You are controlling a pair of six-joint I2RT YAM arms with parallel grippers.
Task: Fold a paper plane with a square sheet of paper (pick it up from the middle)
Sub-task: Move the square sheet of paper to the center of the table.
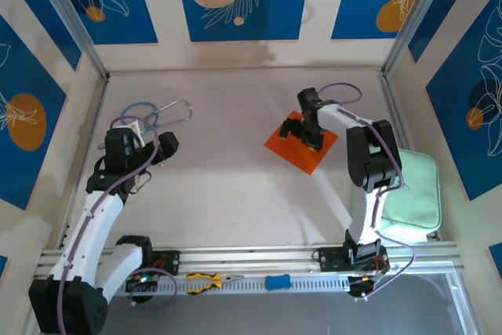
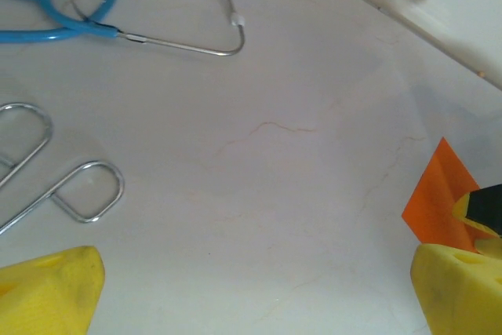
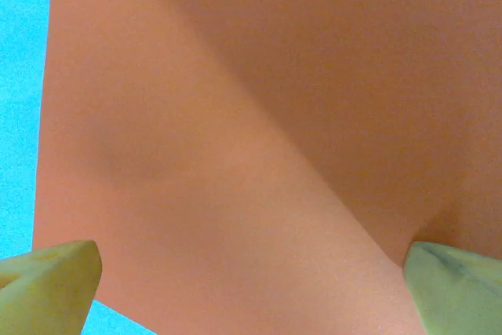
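The square sheet of paper [image 1: 300,151] is bright orange and lies flat on the table right of centre, turned like a diamond. My right gripper [image 1: 304,135] hangs directly over its middle, open. In the right wrist view the paper [image 3: 235,139] spans the space between the two yellow-green fingertips [image 3: 49,284], which stand wide apart just above it; a diagonal shadow crosses the sheet. My left gripper [image 1: 161,147] is open over bare table at the left, far from the sheet. Its yellow fingers [image 2: 47,288] frame empty tabletop, with a corner of the paper [image 2: 436,202] at the right edge.
A stethoscope with blue tubing [image 1: 153,111] and metal earpieces [image 2: 180,45] lies at the back left, near my left gripper. A pale green pad [image 1: 412,190] sits at the right edge. Yellow-handled pliers [image 1: 205,282] and a blue tool [image 1: 277,282] rest on the front rail.
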